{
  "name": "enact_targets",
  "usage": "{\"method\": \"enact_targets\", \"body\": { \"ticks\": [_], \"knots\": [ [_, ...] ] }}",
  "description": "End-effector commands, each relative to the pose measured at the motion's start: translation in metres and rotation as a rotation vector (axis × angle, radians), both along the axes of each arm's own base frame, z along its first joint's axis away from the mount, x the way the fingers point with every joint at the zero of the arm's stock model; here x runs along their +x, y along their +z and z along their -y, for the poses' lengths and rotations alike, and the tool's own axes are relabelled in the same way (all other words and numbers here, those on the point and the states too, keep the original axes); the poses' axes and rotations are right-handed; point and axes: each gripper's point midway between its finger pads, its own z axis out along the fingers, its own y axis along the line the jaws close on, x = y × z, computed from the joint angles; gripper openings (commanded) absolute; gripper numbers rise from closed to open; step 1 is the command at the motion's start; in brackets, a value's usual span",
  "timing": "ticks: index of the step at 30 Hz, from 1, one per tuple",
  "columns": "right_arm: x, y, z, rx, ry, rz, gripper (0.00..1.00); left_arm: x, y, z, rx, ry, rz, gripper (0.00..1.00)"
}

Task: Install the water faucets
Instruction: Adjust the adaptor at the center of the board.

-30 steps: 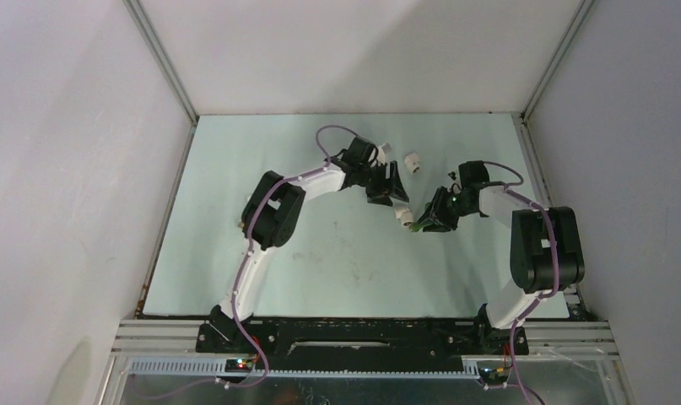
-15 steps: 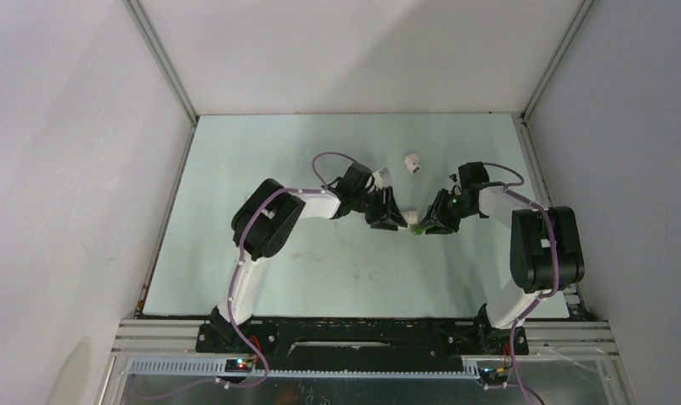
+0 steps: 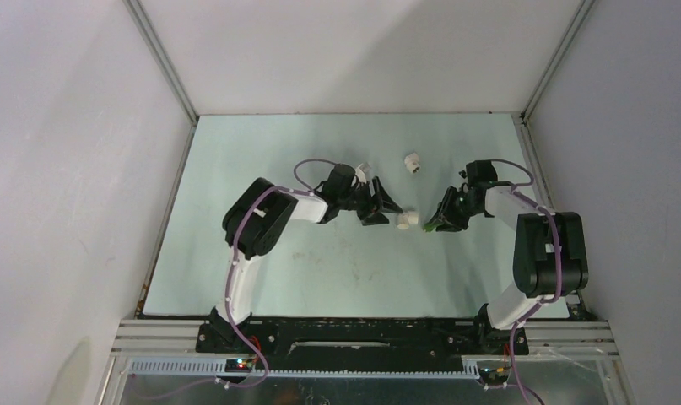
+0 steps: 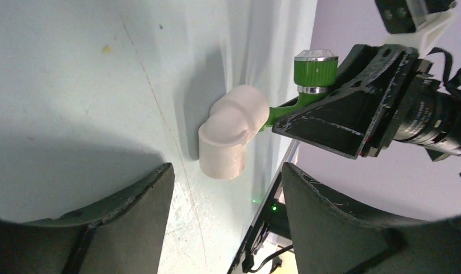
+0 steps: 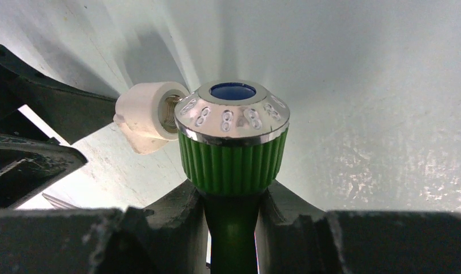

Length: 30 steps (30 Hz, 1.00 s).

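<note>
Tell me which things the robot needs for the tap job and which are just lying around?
In use:
- green tap, held in the right gripper
- white elbow pipe at its end

Lying around:
- small white pipe piece farther back

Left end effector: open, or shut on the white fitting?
Open. The left end effector has its fingers wide apart; the white elbow fitting sits ahead, untouched.

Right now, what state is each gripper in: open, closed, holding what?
Left gripper: open, holding nothing; white elbow fitting sits just ahead of it.
Right gripper: closed on the green faucet, below its knob.
</note>
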Motion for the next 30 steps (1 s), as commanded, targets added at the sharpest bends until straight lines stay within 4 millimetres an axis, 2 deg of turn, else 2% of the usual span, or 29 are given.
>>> {"method": "enact_targets", "body": {
  "ticks": [1, 7, 11, 19, 26, 30],
  "knots": [
    [0.026, 0.018, 0.005, -0.025, 0.003, 0.099, 0.0, 0.017, 0.023, 0.008, -0.071, 0.028, 0.05, 0.72],
    [0.042, 0.022, -0.011, 0.064, 0.029, 0.117, 0.0, 0.017, 0.002, 0.015, -0.092, 0.005, -0.012, 0.7],
    [0.044, 0.021, -0.016, 0.096, 0.041, 0.117, 0.0, 0.014, -0.001, 0.021, -0.118, -0.004, -0.028, 0.69],
    [0.037, 0.016, -0.022, 0.115, 0.054, 0.082, 0.0, 0.011, 0.016, 0.043, -0.193, -0.037, -0.021, 0.64],
    [0.038, 0.012, -0.021, 0.116, 0.046, 0.071, 0.0, 0.007, 0.023, 0.043, -0.229, -0.031, -0.028, 0.59],
    [0.037, 0.012, -0.021, 0.118, 0.045, 0.067, 0.0, 0.001, 0.025, 0.04, -0.233, -0.031, -0.022, 0.61]
  ]
}}
